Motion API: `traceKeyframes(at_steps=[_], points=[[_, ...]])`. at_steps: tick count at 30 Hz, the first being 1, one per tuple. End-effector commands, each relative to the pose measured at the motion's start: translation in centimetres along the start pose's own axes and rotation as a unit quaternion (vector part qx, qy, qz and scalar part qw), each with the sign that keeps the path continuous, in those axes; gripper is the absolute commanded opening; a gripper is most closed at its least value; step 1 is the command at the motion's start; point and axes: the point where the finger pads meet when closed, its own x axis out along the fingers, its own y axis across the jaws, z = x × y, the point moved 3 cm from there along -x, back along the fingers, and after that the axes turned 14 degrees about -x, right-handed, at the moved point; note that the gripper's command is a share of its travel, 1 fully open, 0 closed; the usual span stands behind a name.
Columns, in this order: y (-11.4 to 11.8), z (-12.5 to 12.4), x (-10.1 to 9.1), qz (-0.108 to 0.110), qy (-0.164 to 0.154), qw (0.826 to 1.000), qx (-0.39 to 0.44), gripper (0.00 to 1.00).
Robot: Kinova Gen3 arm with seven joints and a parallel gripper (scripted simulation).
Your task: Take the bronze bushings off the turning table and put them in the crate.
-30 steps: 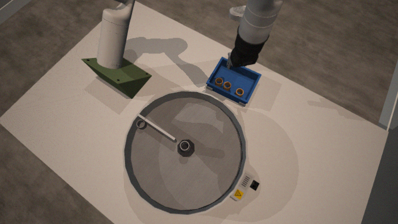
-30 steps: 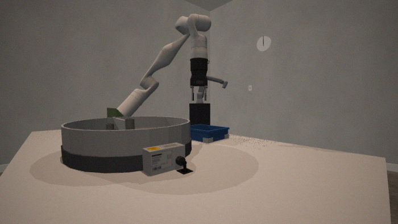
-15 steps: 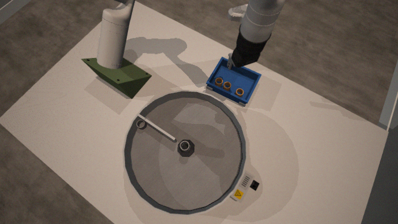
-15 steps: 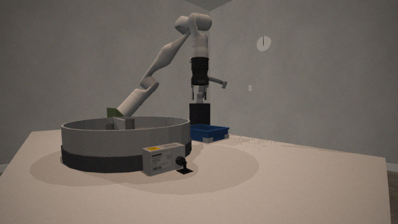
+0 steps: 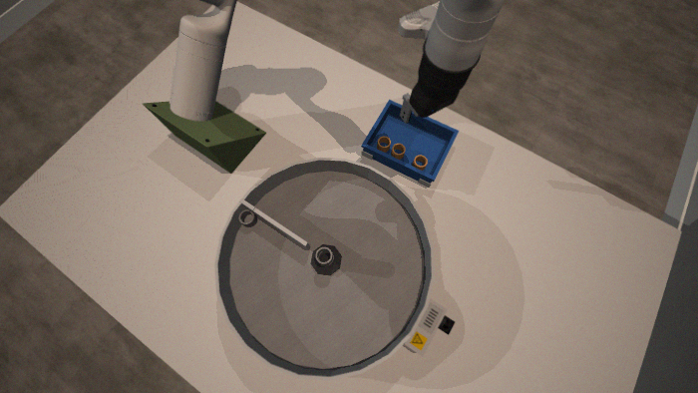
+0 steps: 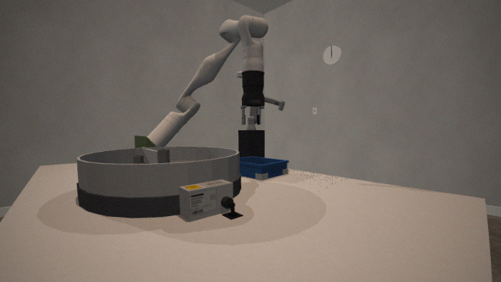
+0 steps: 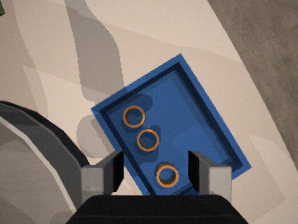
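Top view: three bronze bushings (image 5: 420, 168) (image 7: 167, 186) stand inside the blue crate (image 5: 450, 145) (image 6: 263, 166) (image 7: 215, 112), set along its side nearest the turning table (image 5: 324, 324) (image 6: 157, 179) (image 7: 30, 175). Two of them are close together near one corner, and the third is apart from that pair. The pincer (image 5: 415, 116) (image 6: 251, 122) (image 7: 155, 164) hangs above the crate, its two fingers wide apart with nothing between them. The exterior view shows it pointing down, well clear of the crate's rim. In the wrist view one bronze bushing appears below, between the open fingers, while the other two appear farther forward, toward the left finger's side of the picture; none touches the pincer. On the turning table, a steel bushing (image 5: 245, 214) lies beside the slim pale bar (image 5: 279, 225), near the round wall. Another grey ring (image 5: 324, 255) sits on the dark centre hub (image 5: 326, 269). The crate rests on the worktop (image 5: 573, 279) (image 6: 304, 250) (image 7: 45, 50), just beside the turning table.
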Motion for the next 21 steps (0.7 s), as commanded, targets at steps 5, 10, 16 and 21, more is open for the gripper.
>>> traceKeyframes(at_steps=[5, 10, 16, 21], points=[[0.20, 0.02, -0.51, 0.000, -0.001, 0.993, -0.114, 1.00], [0.20, 0.02, -0.51, 0.000, -0.001, 0.993, -0.114, 1.00], [0.20, 0.02, -0.51, 0.000, -0.001, 0.993, -0.114, 1.00], [0.37, -0.02, -0.94, 0.000, -0.002, 0.972, -0.234, 1.00]])
